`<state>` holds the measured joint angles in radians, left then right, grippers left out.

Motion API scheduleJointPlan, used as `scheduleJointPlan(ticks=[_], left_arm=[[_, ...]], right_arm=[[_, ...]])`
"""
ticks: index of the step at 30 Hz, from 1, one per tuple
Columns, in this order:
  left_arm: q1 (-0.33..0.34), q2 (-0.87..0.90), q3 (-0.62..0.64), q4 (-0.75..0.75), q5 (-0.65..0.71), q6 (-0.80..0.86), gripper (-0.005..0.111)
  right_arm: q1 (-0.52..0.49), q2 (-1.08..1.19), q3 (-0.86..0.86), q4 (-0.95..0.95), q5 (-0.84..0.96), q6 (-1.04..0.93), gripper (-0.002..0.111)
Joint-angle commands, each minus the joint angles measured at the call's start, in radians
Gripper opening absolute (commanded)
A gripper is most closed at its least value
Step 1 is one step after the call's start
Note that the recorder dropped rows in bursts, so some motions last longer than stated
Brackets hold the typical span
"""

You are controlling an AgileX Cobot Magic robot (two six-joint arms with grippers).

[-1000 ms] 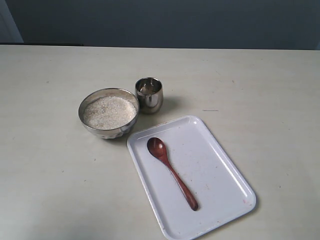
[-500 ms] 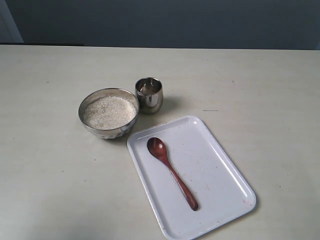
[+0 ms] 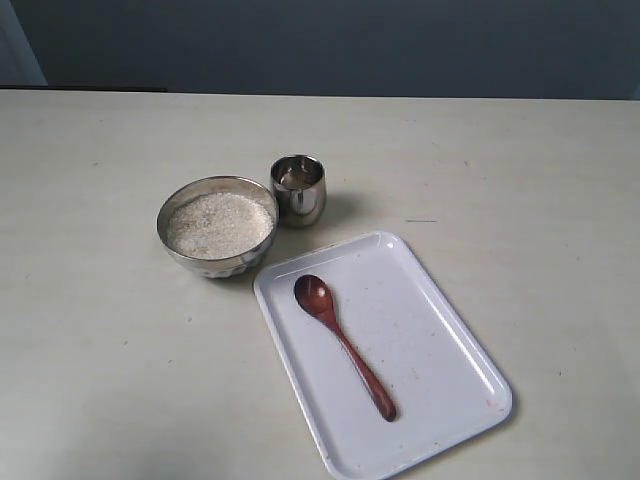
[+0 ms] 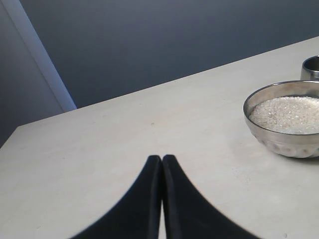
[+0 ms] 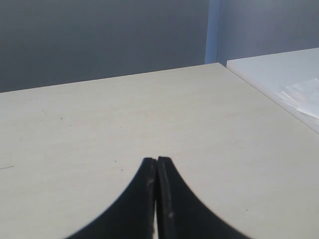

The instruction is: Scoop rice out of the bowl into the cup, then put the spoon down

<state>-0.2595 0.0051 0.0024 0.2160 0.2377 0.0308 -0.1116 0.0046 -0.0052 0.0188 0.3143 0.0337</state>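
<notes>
The steel bowl [image 3: 165, 228] stands left of centre on the table, filled with white rice [image 3: 219, 224]. Just behind its right side is the small steel cup [image 3: 299, 190]. The dark wooden spoon [image 3: 343, 343] lies loose on a white tray [image 3: 440, 350], head toward the bowl. Neither gripper shows in the exterior view. My left gripper [image 4: 162, 158] is shut and empty over bare table, with the bowl [image 4: 284, 142], its rice [image 4: 286, 113] and the cup's edge [image 4: 311, 67] off to one side. My right gripper [image 5: 156, 160] is shut and empty over bare tabletop.
A white sheet or board [image 5: 279, 79] lies by the table's edge in the right wrist view. A dark wall runs behind the table's far edge [image 3: 320, 96].
</notes>
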Motion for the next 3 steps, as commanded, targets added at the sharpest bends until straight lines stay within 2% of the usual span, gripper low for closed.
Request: scheduleJointPlan(ticks=[1, 3], left_arm=[[-0.010, -0.005, -0.002, 0.002, -0.003, -0.005, 0.001], [-0.010, -0.005, -0.002, 0.002, -0.003, -0.005, 0.001]], right_arm=[[0.003, -0.005, 0.005, -0.001, -0.009, -0.006, 0.000], [0.003, -0.005, 0.005, -0.001, -0.009, -0.006, 0.000]])
